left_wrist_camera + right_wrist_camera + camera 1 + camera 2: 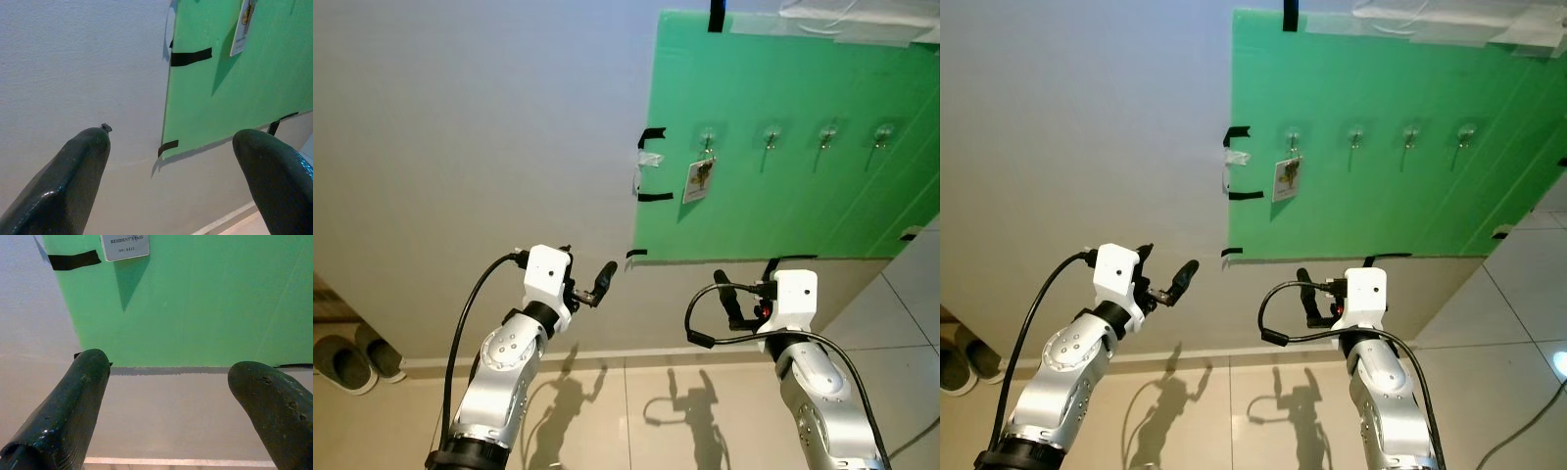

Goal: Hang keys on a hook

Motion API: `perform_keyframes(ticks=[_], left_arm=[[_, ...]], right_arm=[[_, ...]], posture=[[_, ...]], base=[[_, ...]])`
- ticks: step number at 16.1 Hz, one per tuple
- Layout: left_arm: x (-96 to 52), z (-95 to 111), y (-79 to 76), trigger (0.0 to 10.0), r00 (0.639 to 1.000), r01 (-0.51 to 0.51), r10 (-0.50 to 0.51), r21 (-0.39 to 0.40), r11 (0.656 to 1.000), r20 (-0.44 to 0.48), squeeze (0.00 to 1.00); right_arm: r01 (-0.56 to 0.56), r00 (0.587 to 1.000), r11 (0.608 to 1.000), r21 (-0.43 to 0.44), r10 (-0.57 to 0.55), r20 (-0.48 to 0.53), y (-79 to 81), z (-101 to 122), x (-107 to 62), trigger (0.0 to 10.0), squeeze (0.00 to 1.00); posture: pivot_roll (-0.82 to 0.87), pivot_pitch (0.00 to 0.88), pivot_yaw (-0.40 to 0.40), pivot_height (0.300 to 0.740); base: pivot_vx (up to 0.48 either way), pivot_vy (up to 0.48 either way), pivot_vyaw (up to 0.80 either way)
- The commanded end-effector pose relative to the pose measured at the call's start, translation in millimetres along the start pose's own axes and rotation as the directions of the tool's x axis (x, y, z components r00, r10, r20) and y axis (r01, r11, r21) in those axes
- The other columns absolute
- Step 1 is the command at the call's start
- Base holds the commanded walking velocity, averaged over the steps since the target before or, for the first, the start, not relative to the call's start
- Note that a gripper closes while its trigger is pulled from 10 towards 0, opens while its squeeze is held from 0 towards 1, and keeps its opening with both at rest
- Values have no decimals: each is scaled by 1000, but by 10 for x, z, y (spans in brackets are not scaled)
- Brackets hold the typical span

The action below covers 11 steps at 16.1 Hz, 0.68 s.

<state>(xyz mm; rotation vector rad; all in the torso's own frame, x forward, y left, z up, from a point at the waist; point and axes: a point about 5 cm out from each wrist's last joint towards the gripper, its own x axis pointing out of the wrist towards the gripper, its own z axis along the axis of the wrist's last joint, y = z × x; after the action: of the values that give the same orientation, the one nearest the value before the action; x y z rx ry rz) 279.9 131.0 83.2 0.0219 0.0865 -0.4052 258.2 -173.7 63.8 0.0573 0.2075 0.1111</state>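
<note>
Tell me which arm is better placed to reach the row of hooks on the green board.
Probably the right. The right gripper is raised just below the green board, beneath the hooks, fingers open. The left gripper points at bare wall left of the board. The leftmost hook already carries a white tag.

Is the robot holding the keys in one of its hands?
No, both are open and hold nothing: the left hand and the right hand. A card tag hangs on the first hook.

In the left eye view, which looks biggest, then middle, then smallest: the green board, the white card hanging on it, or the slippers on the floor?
1. Green board, biggest by far.
2. Slippers, partly cut off by the picture's edge.
3. White card, smallest, though it hangs farther from the camera, so its real size is unsure.
</note>
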Motion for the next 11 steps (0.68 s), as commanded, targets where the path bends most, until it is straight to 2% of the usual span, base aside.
perform_keyframes(ticks=[1,6,8,11], left_arm=[[-8,-45,-5,10000,1000,0,0,3,1000,-21,0],[-51,-88,-26,10000,999,15,-15,6,1000,-39,0],[-108,-152,-58,10000,994,68,-65,25,997,-83,0],[-104,-171,-61,10000,993,70,-68,17,997,-91,0]], right_arm=[[2,1000,1000,-14,-2,-2,-23,-9,3,10000,0],[2,1000,1000,-16,-2,-8,-35,-32,-45,10000,0],[1,1000,1000,-17,-1,-20,-42,-70,-97,10000,0],[5,999,1000,-15,-6,-31,-44,-99,-108,10000,0]], posture=[[-61,0,-5,740],[-60,0,-6,740],[-63,0,-6,740],[-60,0,-8,740]], base=[[0,0,0],[0,0,0],[0,0,0],[0,0,0]])
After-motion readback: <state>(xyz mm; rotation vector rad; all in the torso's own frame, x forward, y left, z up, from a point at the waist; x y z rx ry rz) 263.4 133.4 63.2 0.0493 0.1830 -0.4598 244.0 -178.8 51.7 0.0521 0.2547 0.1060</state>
